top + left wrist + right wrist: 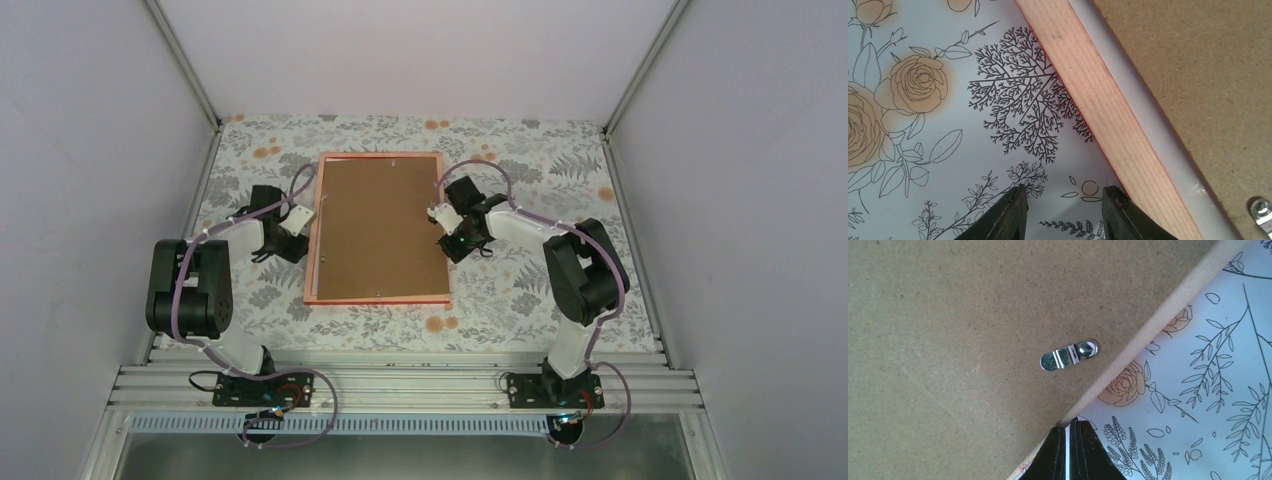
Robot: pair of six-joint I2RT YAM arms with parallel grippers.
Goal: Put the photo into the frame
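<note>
Floral tablecloth [500, 300], plain pale walls [400, 50], frame [1098, 100] lying back-up.

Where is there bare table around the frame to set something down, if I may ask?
Free: the table strip between the frame and the arm bases. Another strip lies beyond its far edge. Crowded along both long sides, by the left gripper and right gripper.
</note>
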